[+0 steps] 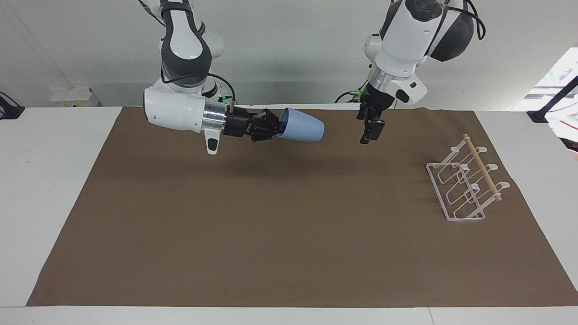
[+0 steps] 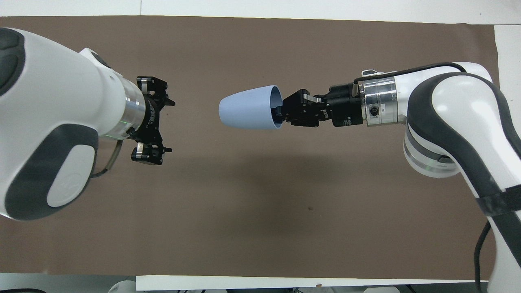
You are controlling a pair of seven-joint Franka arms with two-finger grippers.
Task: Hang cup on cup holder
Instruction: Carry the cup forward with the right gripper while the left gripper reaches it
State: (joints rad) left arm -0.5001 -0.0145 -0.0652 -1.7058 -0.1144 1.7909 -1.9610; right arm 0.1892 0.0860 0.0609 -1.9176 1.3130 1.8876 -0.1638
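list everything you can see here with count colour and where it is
cup: 1, light blue, held on its side in the air over the mat, base pointing toward the left arm's end
cup holder: 1, white wire with a light wooden rod, on the mat at the left arm's end, no cup on it
mat: 1, brown, covering most of the table
table: 1, white
right gripper: 1, black, shut on the cup at its rim
left gripper: 1, black, open, in the air over the mat between the cup holder and the cup
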